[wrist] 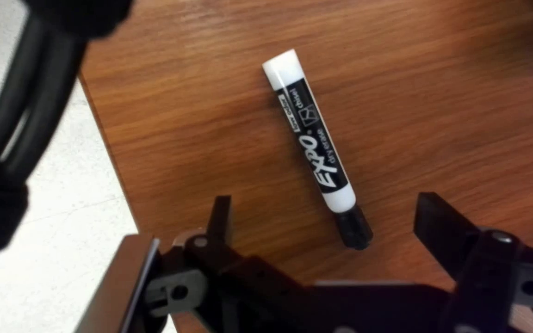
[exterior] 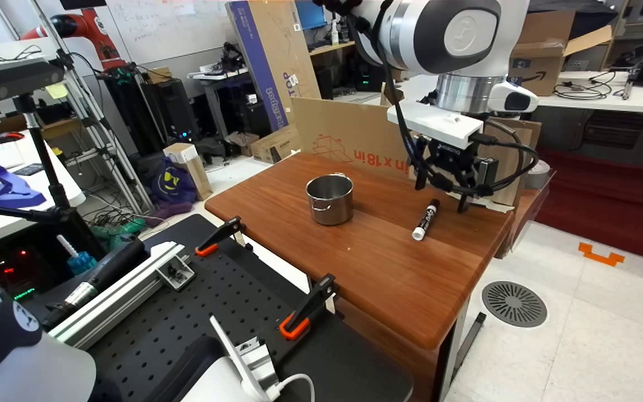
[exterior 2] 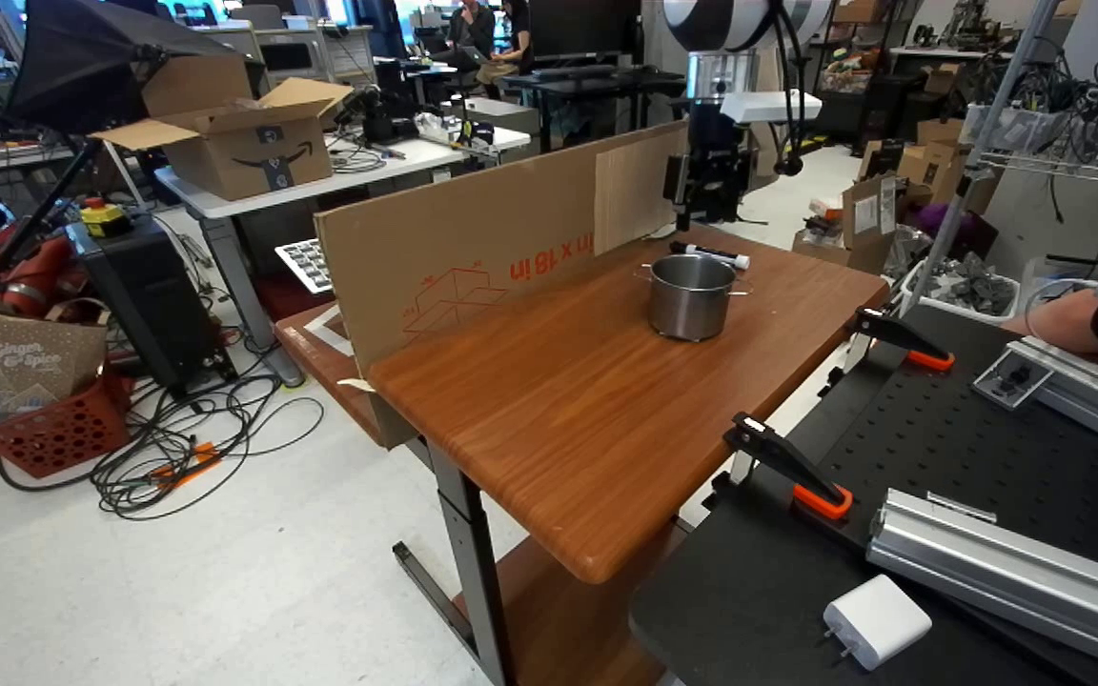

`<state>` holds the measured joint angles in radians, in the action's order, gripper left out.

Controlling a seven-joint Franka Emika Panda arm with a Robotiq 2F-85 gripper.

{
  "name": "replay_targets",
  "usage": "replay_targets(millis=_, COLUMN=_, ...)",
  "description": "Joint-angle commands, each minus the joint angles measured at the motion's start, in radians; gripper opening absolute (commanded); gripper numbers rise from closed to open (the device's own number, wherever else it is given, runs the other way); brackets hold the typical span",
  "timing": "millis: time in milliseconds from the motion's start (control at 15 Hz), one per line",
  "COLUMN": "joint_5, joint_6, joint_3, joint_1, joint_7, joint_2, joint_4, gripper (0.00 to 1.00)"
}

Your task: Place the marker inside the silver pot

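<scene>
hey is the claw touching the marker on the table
Apart: in the wrist view, the table shows between the marker and both fingers of the open claw.

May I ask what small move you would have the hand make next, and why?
Probably ease the hand toward the middle of the marker before lowering. In the wrist view, the open fingers line up near its black-capped end, and in an exterior view they hang above the table, so descending now might catch only that end.

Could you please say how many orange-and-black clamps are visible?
2: in an exterior view, a nearer clamp and a farther clamp, both at the edge of the black tabletop; others may be hidden.
</scene>
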<state>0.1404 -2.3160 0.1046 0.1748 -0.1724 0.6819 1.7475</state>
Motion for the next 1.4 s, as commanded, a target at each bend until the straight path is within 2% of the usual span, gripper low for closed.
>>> replay_targets(millis=0, joint_5=-0.026, joint_6=-0.002, joint_3=-0.012, joint_1=0.000, joint_7=0.053, joint_2=0.059, joint_4=-0.068, gripper=1.00)
replay_targets(millis=333, joint_5=-0.070, joint_6=0.001, joint_3=0.005, joint_1=-0.027, joint_7=0.118, joint_2=0.120, joint_4=-0.119, gripper=1.00)
replay_targets(millis=400, joint_5=-0.088, joint_6=0.003, joint_3=0.009, joint_1=-0.032, joint_7=0.126, joint_2=0.128, joint_4=-0.123, gripper=0.75)
replay_targets(millis=467, joint_5=-0.102, joint_6=0.002, joint_3=0.011, joint_1=-0.034, joint_7=0.132, joint_2=0.134, joint_4=-0.125, gripper=0.74)
replay_targets(millis=1067, joint_5=-0.135, joint_6=0.007, joint_3=0.001, joint_1=-0.024, joint_7=0.133, joint_2=0.116, joint_4=-0.131, gripper=0.06)
replay_targets(millis=1133, joint_5=-0.136, joint_6=0.005, joint_3=0.002, joint_1=-0.024, joint_7=0.133, joint_2=0.111, joint_4=-0.129, gripper=0.00)
replay_targets(millis=1333, joint_5=-0.131, joint_6=-0.007, joint_3=0.000, joint_1=-0.017, joint_7=0.122, joint_2=0.082, joint_4=-0.109, gripper=0.05)
